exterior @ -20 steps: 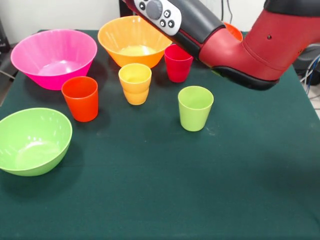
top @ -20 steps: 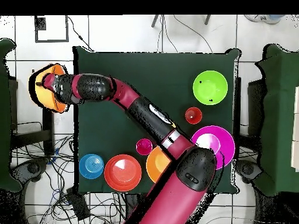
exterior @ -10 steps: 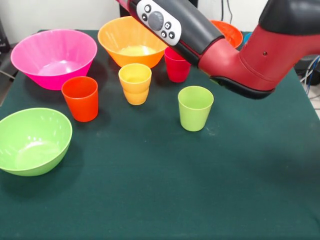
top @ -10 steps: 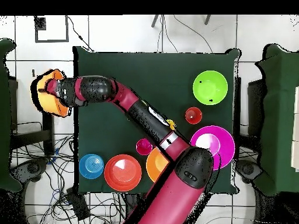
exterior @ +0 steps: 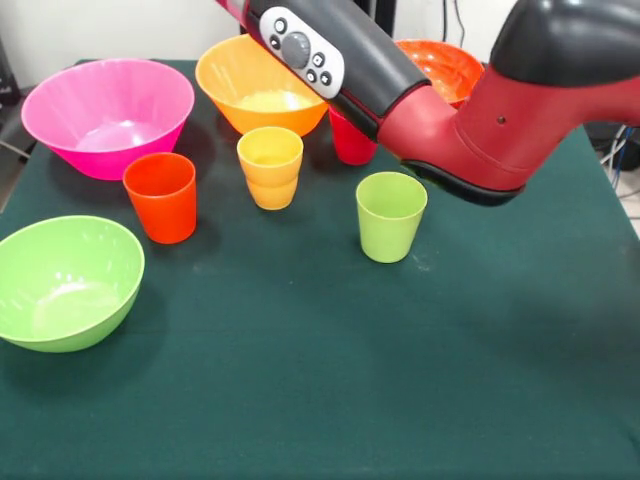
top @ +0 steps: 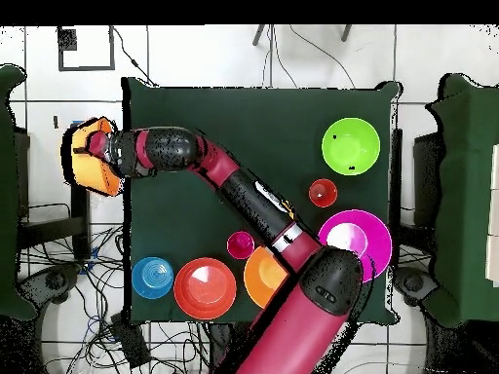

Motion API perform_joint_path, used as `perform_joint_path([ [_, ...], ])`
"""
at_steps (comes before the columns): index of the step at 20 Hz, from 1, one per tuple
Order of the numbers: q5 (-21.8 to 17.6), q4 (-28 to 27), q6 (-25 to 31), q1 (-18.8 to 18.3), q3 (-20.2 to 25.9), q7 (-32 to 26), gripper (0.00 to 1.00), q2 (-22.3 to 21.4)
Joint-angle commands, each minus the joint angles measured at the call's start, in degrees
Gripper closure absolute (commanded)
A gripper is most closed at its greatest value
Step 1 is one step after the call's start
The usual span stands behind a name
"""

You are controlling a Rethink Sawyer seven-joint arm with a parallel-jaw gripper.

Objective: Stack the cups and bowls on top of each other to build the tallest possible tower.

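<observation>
Transport looks like the step in hand: the end effector (top: 105,156), out past the table's (top: 195,117) edge in the overhead view, sits inside a large glossy orange plastic bowl (top: 90,173), apparently carrying it; whether it is clamped I cannot tell. Next, the bowl needs swinging over a base, perhaps the red-orange bowl (top: 205,287). The red-and-black arm (top: 244,195) stretches diagonally across the table.

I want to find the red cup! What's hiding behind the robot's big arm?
The crimson cup stands behind the arm, its top covered. A red-orange bowl peeks above the arm, its lower half hidden. Beside them sits the orange bowl, its right rim covered.
</observation>
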Motion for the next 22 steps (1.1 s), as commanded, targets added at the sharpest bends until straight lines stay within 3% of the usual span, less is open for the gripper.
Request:
perform_joint_path([
  [1, 0.33, -6.52, 7.63, -0.50, -3.56, -19.79, 1.00, 1.37],
  [8, 0.92, -11.12, 13.51, -0.18, -4.21, -23.60, 1.00, 1.89],
  [22, 0.07, -11.47, 17.12, -1.75, -6.13, -27.51, 1.00, 2.10],
])
